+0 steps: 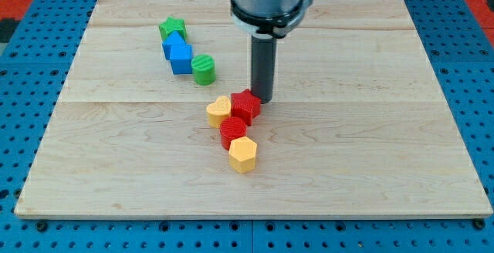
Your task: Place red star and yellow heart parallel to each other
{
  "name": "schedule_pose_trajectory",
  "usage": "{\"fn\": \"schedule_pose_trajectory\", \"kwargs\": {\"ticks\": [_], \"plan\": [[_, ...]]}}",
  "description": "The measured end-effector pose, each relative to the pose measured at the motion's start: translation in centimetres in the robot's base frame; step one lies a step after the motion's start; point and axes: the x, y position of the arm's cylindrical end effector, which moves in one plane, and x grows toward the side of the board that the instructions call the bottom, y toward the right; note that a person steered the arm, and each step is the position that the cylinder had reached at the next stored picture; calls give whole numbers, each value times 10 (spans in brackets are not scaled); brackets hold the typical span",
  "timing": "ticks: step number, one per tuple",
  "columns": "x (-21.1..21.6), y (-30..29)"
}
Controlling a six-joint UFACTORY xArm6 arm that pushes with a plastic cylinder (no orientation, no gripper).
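Note:
The red star [247, 105] lies near the middle of the wooden board [116, 153]. The yellow heart [218, 111] touches its left side. My tip [263, 99] is on the board right against the star's upper right edge. A second red block [232, 132] sits just below the star and heart, and a yellow hexagon-like block [243, 154] touches that block from below.
At the upper left, a green star-like block [173, 28], two blue blocks [179, 54] and a green round block [204, 69] form a diagonal chain. The arm's grey mount [268, 2] hangs over the board's top middle. A blue pegboard [38, 68] surrounds the board.

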Motion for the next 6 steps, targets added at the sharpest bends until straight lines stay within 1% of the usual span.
{"fn": "schedule_pose_trajectory", "kwargs": {"ticks": [1,2,3,4,5,6], "plan": [[0,-8],[18,-31],[36,-19],[10,12],[4,-52],[1,-85]]}}
